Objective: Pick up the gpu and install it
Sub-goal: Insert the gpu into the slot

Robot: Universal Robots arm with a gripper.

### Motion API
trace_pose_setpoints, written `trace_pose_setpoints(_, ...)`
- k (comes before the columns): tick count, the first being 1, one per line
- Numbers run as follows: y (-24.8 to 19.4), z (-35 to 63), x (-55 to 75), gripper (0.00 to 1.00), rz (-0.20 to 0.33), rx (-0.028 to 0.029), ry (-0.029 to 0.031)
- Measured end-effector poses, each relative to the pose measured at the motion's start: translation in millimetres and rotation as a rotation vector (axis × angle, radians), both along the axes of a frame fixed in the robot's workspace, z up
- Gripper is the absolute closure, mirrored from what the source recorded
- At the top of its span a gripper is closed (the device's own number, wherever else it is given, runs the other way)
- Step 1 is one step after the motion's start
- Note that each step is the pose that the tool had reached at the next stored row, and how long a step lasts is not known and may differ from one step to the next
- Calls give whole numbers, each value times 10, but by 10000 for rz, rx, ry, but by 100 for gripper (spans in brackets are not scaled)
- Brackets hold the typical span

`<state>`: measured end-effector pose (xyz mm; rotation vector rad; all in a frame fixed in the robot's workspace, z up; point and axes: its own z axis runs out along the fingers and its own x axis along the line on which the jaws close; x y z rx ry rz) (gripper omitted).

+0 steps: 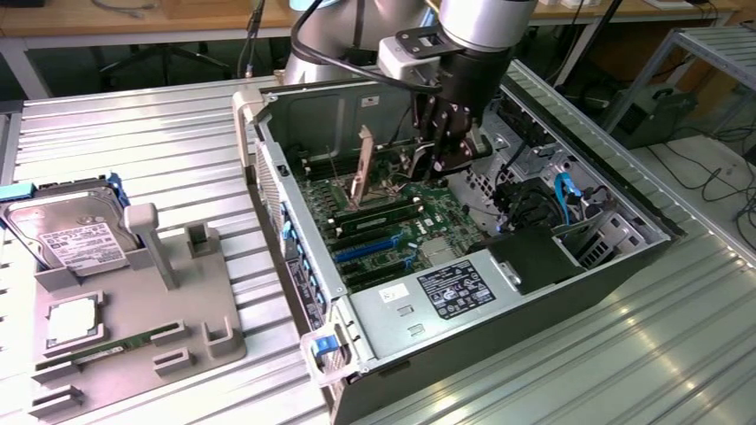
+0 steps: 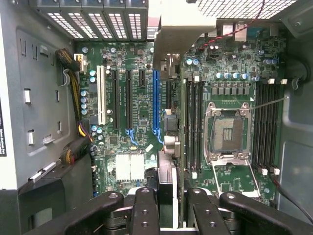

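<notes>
In the wrist view the gpu [image 2: 166,172] shows edge-on as a thin black card running away from my gripper [image 2: 171,197], with its grey metal bracket [image 2: 183,29] at the far end by the case's rear slot openings. The fingers [image 2: 145,210] press on the card from both sides, so my gripper is shut on it. The card hangs above the motherboard, close beside the long blue expansion slot [image 2: 156,103] and roughly parallel to it. In the exterior view my gripper [image 1: 440,159] reaches down into the open computer case [image 1: 296,221], above the motherboard [image 1: 402,221].
An open CPU socket [image 2: 230,132] lies between rows of memory slots [image 2: 193,122]. Yellow and black cables [image 2: 73,63] run along one case wall. On the exterior view's left a grey holder [image 1: 201,341] carries a hard drive [image 1: 71,235] and a green memory stick [image 1: 112,345].
</notes>
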<state>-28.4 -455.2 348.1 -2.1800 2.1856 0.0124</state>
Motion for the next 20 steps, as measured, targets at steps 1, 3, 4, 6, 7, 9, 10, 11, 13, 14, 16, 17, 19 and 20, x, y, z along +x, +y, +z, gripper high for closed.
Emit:
trace_pose_setpoints(1, -1, -2, 0, 72, 2, 1, 0)
trace_pose_setpoints(3, -5, -6, 0, 72, 6, 6, 0)
trace_pose_setpoints(4, -8, -10, 0, 72, 10, 9, 0)
trace_pose_setpoints(6, -10, -14, 0, 72, 13, 13, 0)
trace_pose_setpoints(7, -13, -18, 0, 72, 18, 17, 0)
trace_pose_setpoints(9, -20, -27, 0, 72, 27, 25, 0)
trace_pose_setpoints(10, -23, -31, 0, 72, 30, 29, 0)
trace_pose_setpoints(11, -25, -34, 0, 72, 33, 32, 0)
trace_pose_setpoints(13, -29, -40, 0, 72, 38, 37, 0)
trace_pose_setpoints(14, -30, -42, 0, 72, 40, 39, 0)
trace_pose_setpoints(16, -34, -46, 0, 72, 44, 44, 0)
trace_pose_setpoints(17, -35, -48, 0, 72, 47, 46, -1)
trace_pose_setpoints(19, -39, -52, 0, 72, 50, 50, 0)
trace_pose_setpoints(20, -41, -55, 0, 72, 53, 54, 0)
